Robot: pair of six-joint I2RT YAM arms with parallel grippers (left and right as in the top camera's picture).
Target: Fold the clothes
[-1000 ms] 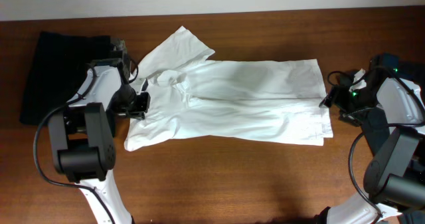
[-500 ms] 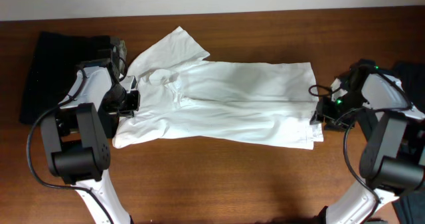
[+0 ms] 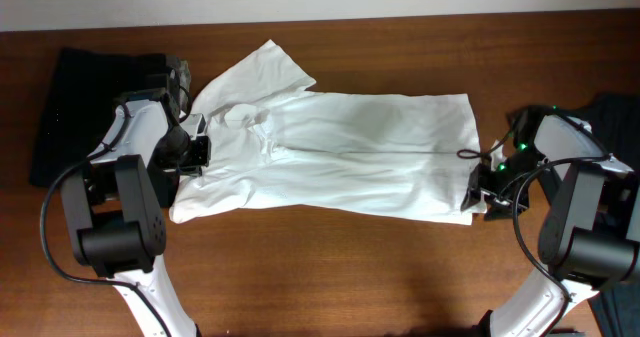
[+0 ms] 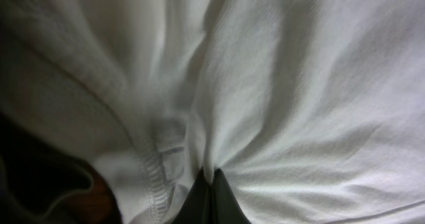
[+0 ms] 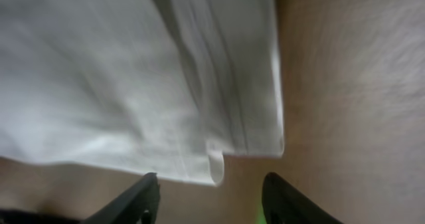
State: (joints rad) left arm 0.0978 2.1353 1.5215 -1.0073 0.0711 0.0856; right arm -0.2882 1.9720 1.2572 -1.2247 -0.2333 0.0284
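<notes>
Presently left end effector (image 4: 209, 184) pinches the white T-shirt (image 3: 360, 152); right end effector (image 5: 209, 181) stands apart.

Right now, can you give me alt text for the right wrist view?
A layered hem corner of the white T-shirt lies on the brown table. The right hand is open, its dark fingers either side of that corner. The picture is slightly blurred.

The soft cloth short-sleeved T-shirt (image 3: 350, 147) is plain white. The flat wooden surface (image 3: 340, 267) is reddish-brown, faintly grained. The folded cloth garment (image 3: 70, 107) is black; the crumpled cloth garment (image 3: 620, 107) is dark grey.
</notes>
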